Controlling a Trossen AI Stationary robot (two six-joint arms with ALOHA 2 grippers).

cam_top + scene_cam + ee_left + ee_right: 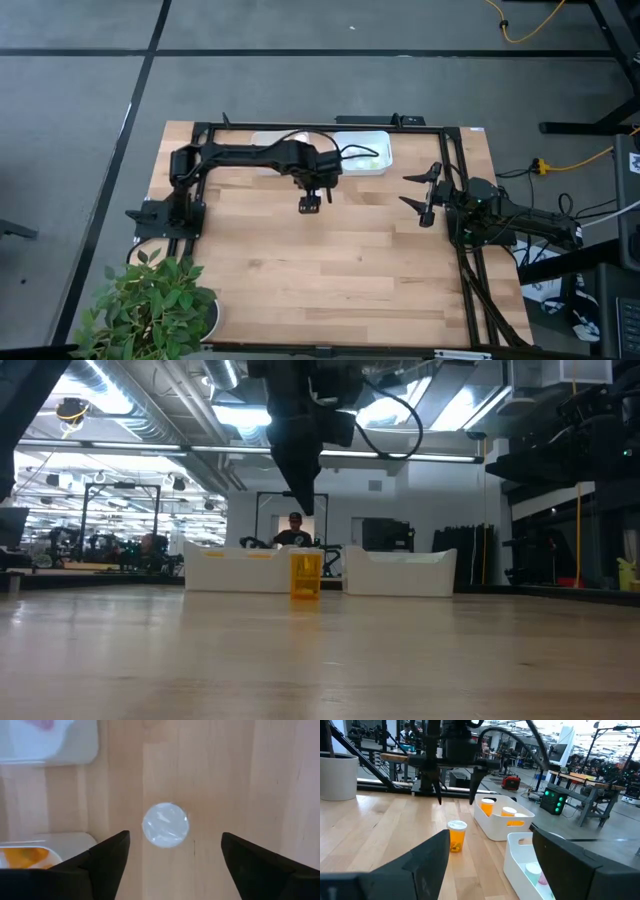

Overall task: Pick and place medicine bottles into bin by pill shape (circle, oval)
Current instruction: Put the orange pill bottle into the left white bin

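One orange medicine bottle (305, 576) with a white cap (165, 825) stands upright on its base on the wooden table, in front of two white bins; it also shows in the right wrist view (456, 836). My left gripper (310, 204) hangs open straight above it, fingers pointing down, one on either side of the cap and clear of it. In the high view the gripper hides the bottle. My right gripper (425, 195) waits open and empty near the table's right edge.
Two white bins stand side by side at the far edge. One (502, 817) holds orange bottles; the other (530, 862), nearer the right arm, holds pale ones. A potted plant (150, 305) stands at the near left corner. Bare wood (330, 270) lies toward the near edge.
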